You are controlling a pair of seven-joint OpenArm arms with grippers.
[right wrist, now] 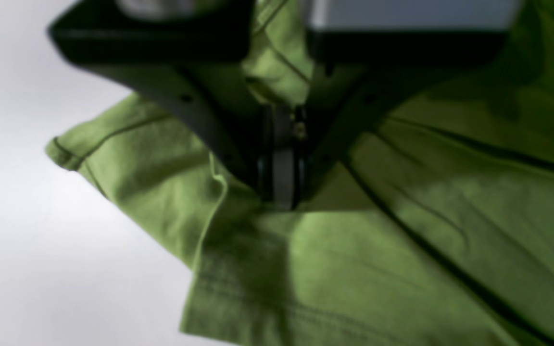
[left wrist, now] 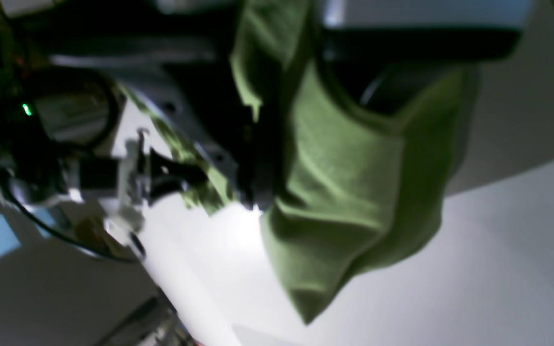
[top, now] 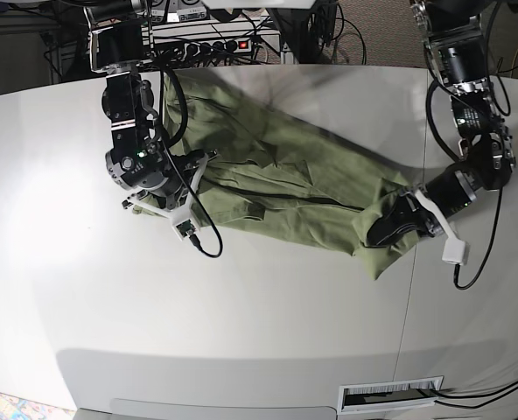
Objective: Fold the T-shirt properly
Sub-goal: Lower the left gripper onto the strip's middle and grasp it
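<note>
Your T-shirt is lying rumpled across the far middle of the white table, with your right gripper clamped tight on its left edge and your left gripper pinching the bunched-up right corner, lifted a bit.
</note>
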